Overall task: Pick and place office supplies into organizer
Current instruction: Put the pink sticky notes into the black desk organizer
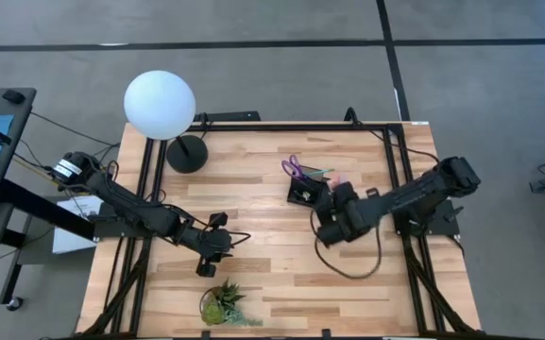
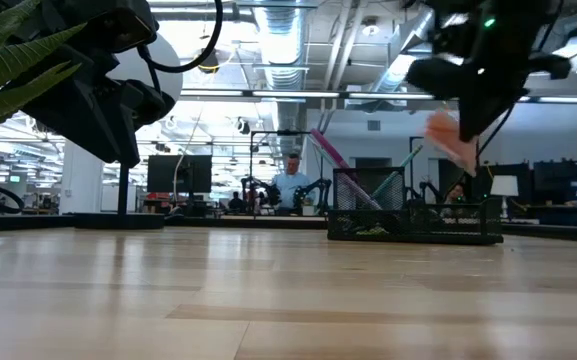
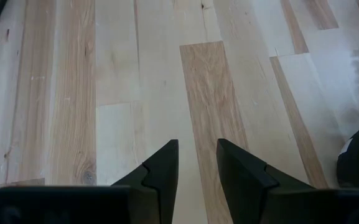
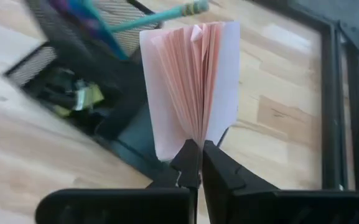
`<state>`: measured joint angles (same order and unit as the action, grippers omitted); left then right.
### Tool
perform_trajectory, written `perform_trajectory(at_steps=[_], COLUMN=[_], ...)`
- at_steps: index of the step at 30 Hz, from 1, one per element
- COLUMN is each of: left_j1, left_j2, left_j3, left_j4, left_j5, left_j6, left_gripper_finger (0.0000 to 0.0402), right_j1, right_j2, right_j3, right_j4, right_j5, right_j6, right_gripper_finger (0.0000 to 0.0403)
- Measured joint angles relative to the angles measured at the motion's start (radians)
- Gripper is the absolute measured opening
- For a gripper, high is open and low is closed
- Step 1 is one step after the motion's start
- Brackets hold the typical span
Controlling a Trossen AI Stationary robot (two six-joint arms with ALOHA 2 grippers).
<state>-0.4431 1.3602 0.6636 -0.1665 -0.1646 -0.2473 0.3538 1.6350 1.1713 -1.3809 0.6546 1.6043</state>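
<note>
I have the right tool (image 4: 196,163) pinched tight on one edge of the pink sticky-note pad (image 4: 191,87), so its pages fan open as it hangs above the desk (image 1: 272,189), just beside the organizer (image 1: 308,194), ready, I judge, to drop in. My left tool (image 3: 196,163) waits slightly open and empty.

Bright even light, blurred wrist foreground.
</note>
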Motion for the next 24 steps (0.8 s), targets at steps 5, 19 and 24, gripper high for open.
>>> perform_trajectory(at_steps=[5, 19, 24], left_j1=[0.0, 0.0, -0.001], left_j2=[0.0, 0.0, 0.0], left_j3=[0.0, 0.0, 0.0], left_j4=[0.0, -0.002, -0.002], left_j5=[0.0, 0.0, 0.0], left_j6=[-0.002, -0.002, -0.004], left_gripper_finger=[0.0105, 0.0105, 0.0105], right_j1=[-0.1, -0.127, -0.127], right_j2=[0.008, 0.053, 0.114], right_j3=[-0.015, -0.022, -0.021], right_j4=[-0.006, 0.178, 0.07], right_j5=[-0.114, -0.144, -0.201], right_j6=[-0.037, -0.473, -0.608], right_gripper_finger=[0.0001, 0.0001, 0.0])
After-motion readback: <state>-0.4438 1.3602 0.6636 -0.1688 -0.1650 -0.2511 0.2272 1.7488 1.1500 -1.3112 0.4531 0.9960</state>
